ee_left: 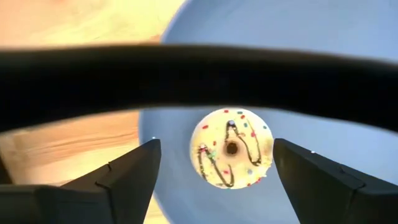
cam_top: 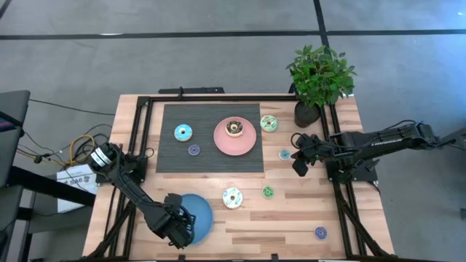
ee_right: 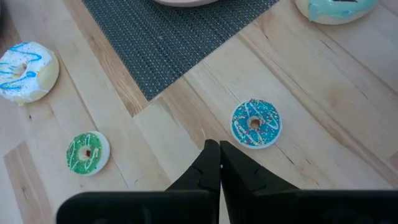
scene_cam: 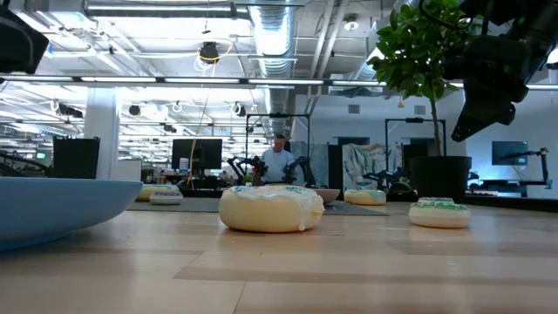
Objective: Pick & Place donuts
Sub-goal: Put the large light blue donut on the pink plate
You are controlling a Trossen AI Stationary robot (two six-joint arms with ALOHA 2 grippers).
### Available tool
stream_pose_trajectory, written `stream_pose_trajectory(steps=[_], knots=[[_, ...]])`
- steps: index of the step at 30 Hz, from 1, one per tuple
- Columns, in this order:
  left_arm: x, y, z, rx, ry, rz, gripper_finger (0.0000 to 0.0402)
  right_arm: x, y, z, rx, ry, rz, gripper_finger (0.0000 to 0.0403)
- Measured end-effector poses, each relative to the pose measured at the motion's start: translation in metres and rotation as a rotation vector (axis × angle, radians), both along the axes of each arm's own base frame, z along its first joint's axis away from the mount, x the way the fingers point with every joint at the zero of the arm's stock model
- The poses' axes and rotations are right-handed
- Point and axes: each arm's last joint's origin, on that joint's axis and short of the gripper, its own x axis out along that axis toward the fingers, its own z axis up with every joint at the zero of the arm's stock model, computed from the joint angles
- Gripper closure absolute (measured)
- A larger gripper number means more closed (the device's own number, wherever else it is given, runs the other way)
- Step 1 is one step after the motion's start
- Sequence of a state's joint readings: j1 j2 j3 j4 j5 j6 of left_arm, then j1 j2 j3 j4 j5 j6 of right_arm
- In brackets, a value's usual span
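Observation:
A cream donut (ee_left: 231,148) with dark squiggles and sprinkles lies flat on the blue plate (cam_top: 200,212). My left gripper (ee_left: 216,149) hangs over it, pointing down and open, one finger on each side with a gap to the donut. My right gripper (ee_right: 219,155) is shut and empty, held above the table near a small teal donut (ee_right: 256,123). A brown donut (cam_top: 234,128) lies on the pink plate (cam_top: 235,143). Other donuts lie flat on the table: light blue (cam_top: 183,132), small purple (cam_top: 194,150), green-iced (cam_top: 269,123), white (cam_top: 232,197), small green (cam_top: 268,192).
A dark ribbed mat (cam_top: 210,160) lies under the pink plate. A potted plant (cam_top: 319,78) stands at the far right corner. Another small purple donut (cam_top: 320,232) lies near the front right. Black frame rails (cam_top: 342,196) run along both sides of the table.

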State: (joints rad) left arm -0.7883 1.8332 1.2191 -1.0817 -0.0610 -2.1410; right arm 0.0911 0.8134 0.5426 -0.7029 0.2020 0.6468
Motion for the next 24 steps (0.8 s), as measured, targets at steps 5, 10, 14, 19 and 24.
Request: stream_pose_trajectory(steps=[5,10,14,19,24], knots=[[0.001,-0.001,0.019,0.045,0.031,-0.046,0.0093,0.0,0.0,0.0,0.001,0.0,0.001,0.0403],[0.013,0.002,0.048,0.125,-0.016,-0.123,0.0095,0.0,0.0,0.0,0.002,-0.005,0.001,0.0403],[0.032,0.01,0.068,0.178,-0.108,-0.229,0.0095,0.002,0.0,0.002,-0.003,-0.028,-0.004,0.0403],[0.058,0.033,0.081,0.237,-0.14,-0.38,0.0109,0.007,0.0,0.005,0.003,-0.09,-0.005,0.0403],[0.081,0.063,0.081,0.231,-0.086,-0.548,0.0198,0.008,0.001,0.006,0.006,-0.109,-0.004,0.0403]])
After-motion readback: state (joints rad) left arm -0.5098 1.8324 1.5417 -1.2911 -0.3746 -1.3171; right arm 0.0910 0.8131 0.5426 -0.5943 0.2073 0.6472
